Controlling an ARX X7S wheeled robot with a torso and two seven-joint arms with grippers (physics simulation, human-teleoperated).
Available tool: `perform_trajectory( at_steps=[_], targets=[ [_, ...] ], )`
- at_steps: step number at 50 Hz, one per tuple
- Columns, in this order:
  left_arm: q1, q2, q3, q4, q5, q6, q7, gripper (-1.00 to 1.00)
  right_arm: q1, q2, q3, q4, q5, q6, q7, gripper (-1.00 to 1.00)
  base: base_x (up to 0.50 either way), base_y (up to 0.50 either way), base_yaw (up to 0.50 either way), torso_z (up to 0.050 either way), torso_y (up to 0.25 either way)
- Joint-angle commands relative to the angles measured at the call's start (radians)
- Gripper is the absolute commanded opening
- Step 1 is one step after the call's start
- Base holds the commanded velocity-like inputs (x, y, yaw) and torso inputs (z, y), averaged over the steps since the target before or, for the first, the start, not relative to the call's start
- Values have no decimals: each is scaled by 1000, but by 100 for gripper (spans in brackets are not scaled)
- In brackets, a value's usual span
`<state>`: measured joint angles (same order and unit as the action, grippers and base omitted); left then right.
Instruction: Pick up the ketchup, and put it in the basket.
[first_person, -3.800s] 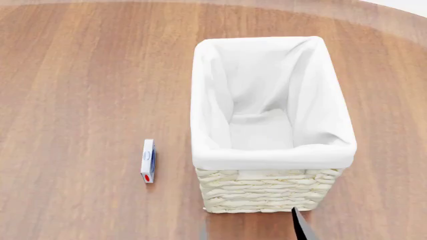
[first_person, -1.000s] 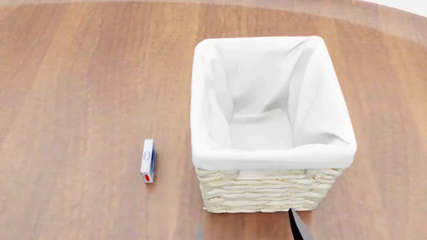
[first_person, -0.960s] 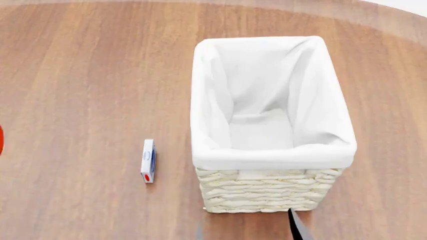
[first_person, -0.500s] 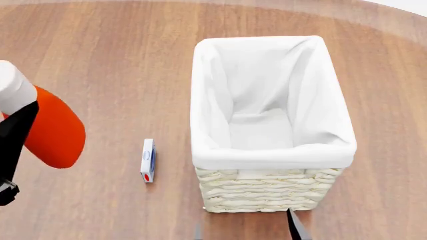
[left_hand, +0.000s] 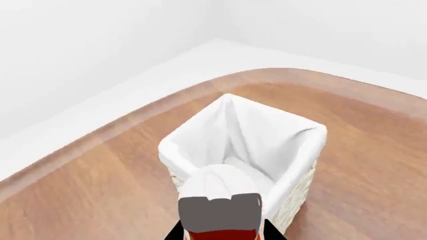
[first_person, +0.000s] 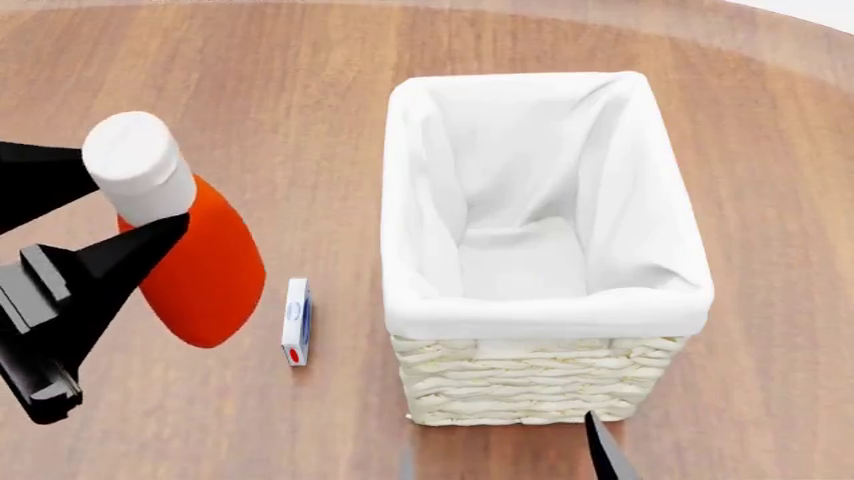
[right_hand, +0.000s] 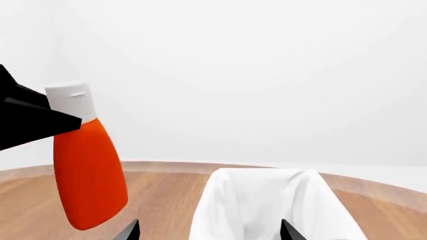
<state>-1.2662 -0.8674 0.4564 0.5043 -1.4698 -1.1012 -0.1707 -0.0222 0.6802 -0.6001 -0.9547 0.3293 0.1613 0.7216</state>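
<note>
So pick-up is done: left gripper (first_person: 127, 225) is clamped on ketchup (first_person: 194, 265), held in air left of basket (first_person: 534, 385), w/ drop left. Right gripper's (right_hand: 208, 231) fingers are apart.

The ketchup (first_person: 200, 265) is showing an orange-red body with a plain white cap (first_person: 138, 165), and no label is showing from any view. The left gripper (first_person: 114, 225) around it is showing flat black fingers. The basket (first_person: 534, 385) is showing cream woven wicker on its near wall, with a white cloth liner (first_person: 534, 200) folding over the rim. The small box (first_person: 295, 322) at the basket's left is showing white with a blue edge and 1 red dot. The table (first_person: 200, 100) is showing reddish-brown wood grain with a paler band along its far edge. The backdrop is showing white.
</note>
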Motion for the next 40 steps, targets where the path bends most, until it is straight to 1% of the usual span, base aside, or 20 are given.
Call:
perform_trajectory(
  at_steps=[1,3,5,6,8,9,13,14,15,16,18,21,24,27,29,33,34,36,40],
  targets=[
    [-150,79,37,-97,78,-8,230,-100,31,-15,27,-27,19,39,-23,100,0,0,0,0,0],
    [-164,85,46,-106,86,-14,247,-100,34,-12,27,-31,22,45,-23,100,0,0,0,0,0],
    [-234,107,60,-153,85,-47,266,-100,43,-5,27,-47,32,69,-20,100,0,0,0,0,0],
    [-231,108,62,-149,91,-39,289,-100,47,-2,27,-51,37,75,-20,100,0,0,0,0,0],
    [-221,110,63,-153,95,-32,290,-100,55,4,26,-55,45,89,-22,100,0,0,0,0,0],
    [-249,115,76,-163,105,-42,327,-100,71,15,25,-75,55,128,-18,100,0,0,0,0,0],
    [-261,126,84,-195,116,-37,359,-100,101,49,20,-87,86,157,-18,100,0,0,0,0,0],
    [-304,134,111,-211,136,-63,398,-100,119,78,19,-90,109,159,-21,100,0,0,0,0,0],
    [-316,133,124,-211,155,-68,409,-100,137,96,6,-91,122,164,-12,100,0,0,0,0,0],
    [-320,133,131,-213,154,-74,422,-100,157,131,0,-91,144,126,-28,100,0,0,0,0,0],
    [-325,139,134,-229,146,-84,419,-100,177,171,12,-90,203,99,-13,100,0,0,0,0,0],
    [-327,144,153,-241,168,-81,447,-100,193,225,31,-78,301,38,-77,100,0,0,0,0,0],
    [-336,152,162,-251,171,-87,451,-100,213,280,47,-70,387,17,-129,100,0,0,0,0,0],
    [-351,162,168,-267,175,-93,454,-100,245,318,60,-81,441,25,-135,100,0,0,0,0,0],
    [-353,170,166,-276,179,-86,449,-100,286,358,78,-83,521,23,-150,100,0,0,0,0,5],
    [-355,181,173,-287,185,-89,437,-100,347,383,73,-71,590,57,-174,100,0,0,0,0,0],
    [-357,182,177,-293,191,-87,441,-100,377,387,61,-78,601,93,-183,100,0,0,0,0,0],
    [-361,187,180,-303,198,-88,435,-100,391,383,61,-70,640,86,-190,100,0,0,0,0,0],
    [-363,190,180,-314,198,-92,422,-100,453,373,53,-62,681,128,-190,100,0,0,0,0,0]
  ],
)
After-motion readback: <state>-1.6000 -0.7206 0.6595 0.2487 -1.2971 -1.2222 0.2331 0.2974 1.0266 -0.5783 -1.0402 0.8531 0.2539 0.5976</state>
